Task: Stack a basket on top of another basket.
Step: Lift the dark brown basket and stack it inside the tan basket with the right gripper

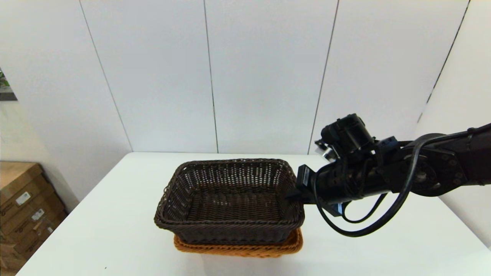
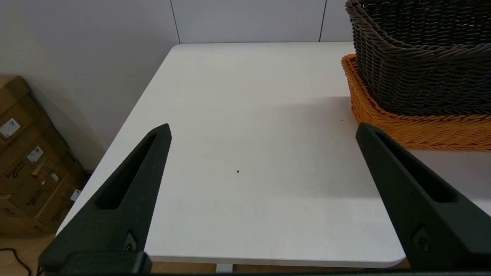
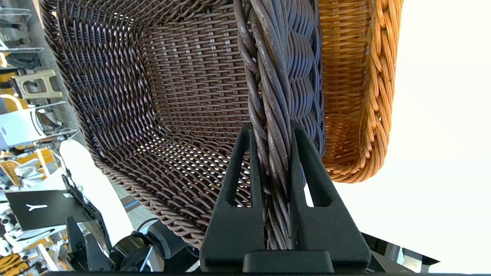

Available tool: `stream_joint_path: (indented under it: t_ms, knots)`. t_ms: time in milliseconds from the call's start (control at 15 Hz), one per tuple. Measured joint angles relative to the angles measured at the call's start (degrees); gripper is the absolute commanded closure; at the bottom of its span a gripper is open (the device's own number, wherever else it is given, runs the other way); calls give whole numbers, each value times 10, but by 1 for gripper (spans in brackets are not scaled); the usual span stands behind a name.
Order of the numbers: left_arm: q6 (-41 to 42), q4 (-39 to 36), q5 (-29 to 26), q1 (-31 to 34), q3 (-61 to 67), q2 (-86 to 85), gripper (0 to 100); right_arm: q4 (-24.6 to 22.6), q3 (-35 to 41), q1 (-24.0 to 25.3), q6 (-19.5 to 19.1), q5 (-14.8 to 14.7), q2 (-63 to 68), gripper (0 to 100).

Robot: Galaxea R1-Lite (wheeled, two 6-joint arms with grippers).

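While left gripper [image 2: 261, 130] hangs idle off near left table edge, fingers spread wide, nothing held, work is all on right. Orange basket [image 1: 238, 247] sits on table [image 1: 115, 214] nearest robot, only front rim showing. Dark basket [image 1: 230, 195] sits in it, nested, maybe not fully settled. Right gripper [image 3: 273, 134] pinches dark basket's braided right rim, fingers closed on it. Wicker looks light, stiff, grippy; rim is best hold, open-weave sides flex. White wall panels behind.

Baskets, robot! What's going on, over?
Right gripper shut on dark basket rim. Dark basket sits in orange basket. Left gripper open, over the table beside them. Nothing blocking.
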Motion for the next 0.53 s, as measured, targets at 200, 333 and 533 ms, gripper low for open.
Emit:
stream_joint_path:
  t_ms: [200,333,533]
  knots:
    - [0,0,0,0,0,0,0,0,0,-1,0,0,1,100]
    - [0,0,0,0,0,0,0,0,0,-1,0,1,3,100]
    - [0,0,0,0,0,0,0,1,2,-1,0,5,5,100]
